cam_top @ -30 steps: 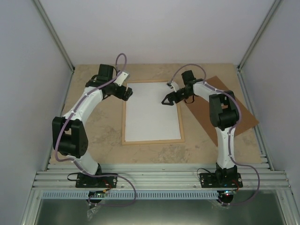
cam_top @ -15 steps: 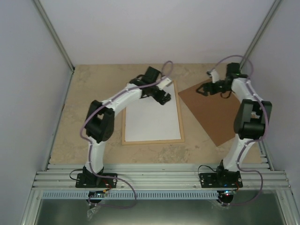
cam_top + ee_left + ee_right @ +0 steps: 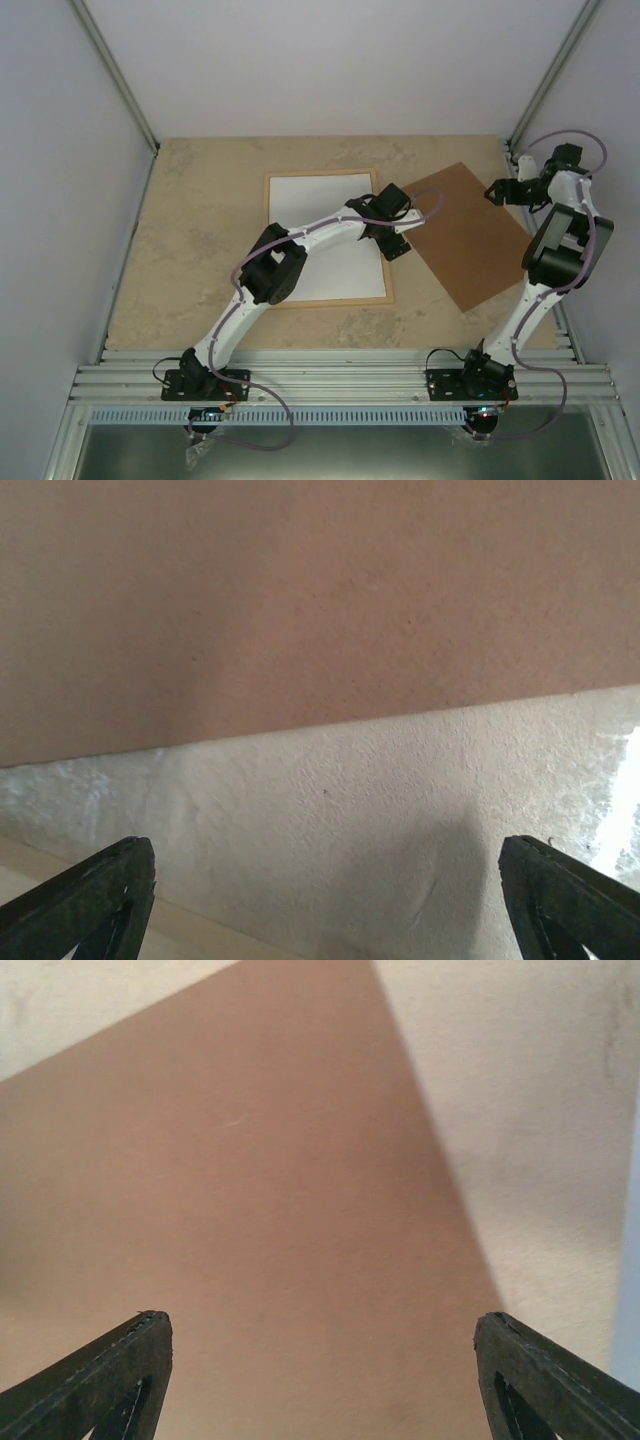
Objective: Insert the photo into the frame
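The frame [image 3: 325,301], thin pale wood, lies flat in the middle of the table. The photo [image 3: 315,215] rests inside it with its plain white back up. My left arm reaches across it, and my left gripper [image 3: 396,247] hangs open just off the frame's right edge. In the left wrist view the left gripper [image 3: 325,905] is spread wide over bare table, with a strip of the frame [image 3: 50,905] at lower left. My right gripper [image 3: 499,192] is open at the far right; in its wrist view the right gripper [image 3: 325,1380] holds nothing.
A flat brown backing board [image 3: 468,240] lies turned at an angle right of the frame. It fills the upper part of the left wrist view as the board [image 3: 300,600] and lies under the right gripper as the board [image 3: 280,1220]. Grey walls enclose the table.
My left arm has swung right, from the frame's far left corner across the photo to its right edge. My right arm has drawn back from the frame to the far right, over the board.
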